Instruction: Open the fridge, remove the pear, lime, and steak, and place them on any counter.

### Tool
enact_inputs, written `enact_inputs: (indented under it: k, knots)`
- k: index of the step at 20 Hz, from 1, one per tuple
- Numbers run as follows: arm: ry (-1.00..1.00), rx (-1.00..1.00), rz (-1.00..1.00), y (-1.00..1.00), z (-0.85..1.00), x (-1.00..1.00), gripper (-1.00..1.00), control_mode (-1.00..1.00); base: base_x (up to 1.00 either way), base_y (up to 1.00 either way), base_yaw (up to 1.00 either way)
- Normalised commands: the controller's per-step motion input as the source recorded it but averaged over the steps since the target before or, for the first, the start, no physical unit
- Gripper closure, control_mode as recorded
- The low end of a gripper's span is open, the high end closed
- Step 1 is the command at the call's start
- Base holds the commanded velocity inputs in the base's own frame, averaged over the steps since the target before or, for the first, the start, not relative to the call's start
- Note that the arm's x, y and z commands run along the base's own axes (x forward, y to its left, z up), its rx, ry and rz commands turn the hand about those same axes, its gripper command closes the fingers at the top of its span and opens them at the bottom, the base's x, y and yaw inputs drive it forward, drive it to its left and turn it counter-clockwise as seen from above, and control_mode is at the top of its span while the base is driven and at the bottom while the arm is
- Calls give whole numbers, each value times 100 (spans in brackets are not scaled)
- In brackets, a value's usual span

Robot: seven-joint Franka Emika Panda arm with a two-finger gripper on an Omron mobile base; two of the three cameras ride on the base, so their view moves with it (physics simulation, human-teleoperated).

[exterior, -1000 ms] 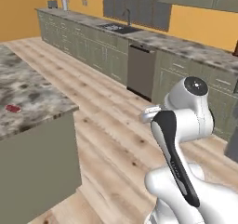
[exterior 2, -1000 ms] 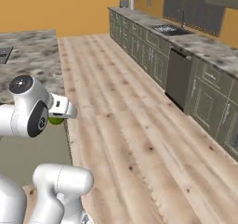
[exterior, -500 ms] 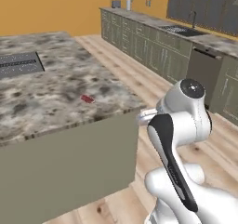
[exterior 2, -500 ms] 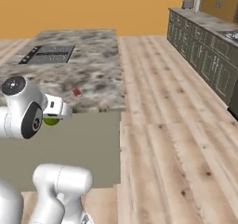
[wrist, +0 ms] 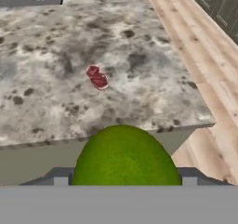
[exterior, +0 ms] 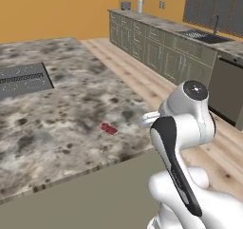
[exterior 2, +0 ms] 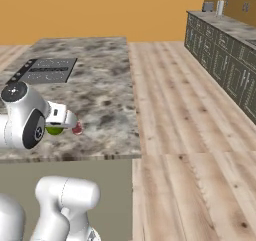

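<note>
The claw (wrist: pixel 122 183) is clamped on a round green fruit (wrist: pixel 124 160), most likely the lime, which bulges up large at the bottom of the hand view between the two finger tips. From the right base view the same green fruit (exterior 2: pixel 54 130) peeks out just below the white hand, held in the air near the front edge of the worktop (exterior 2: pixel 107 92). That worktop is the big island with a mottled grey, brown and white stone top, and a dark inset cooktop (exterior 2: pixel 46 70) lies toward its far end. The steak (wrist: pixel 97 76), a small flat red slab with paler streaks, lies flat on the stone near the island's front corner, well apart from the cooktop (exterior: pixel 21 78); in the left base view the steak (exterior: pixel 109 128) sits just left of the white arm's wrist. Beyond the island, a light wooden floor (exterior 2: pixel 185 115) runs between it and a long wall counter (exterior: pixel 190 38) with olive-green cabinet fronts (exterior: pixel 156 50), a sink (exterior: pixel 199 34) set in its top and a dark dishwasher front (exterior: pixel 228 88) below. The walls are orange (exterior 2: pixel 100 10).
</note>
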Motion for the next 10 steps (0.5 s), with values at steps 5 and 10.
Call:
enact_inputs:
  k: [5, 10]
  knots:
    - [18, 0, 0, -2, -7, 79, 100, -100, 19, 2, 0]
    - [20, -1, 0, -5, -80, 100, 100, -100, 0, 0, 0]
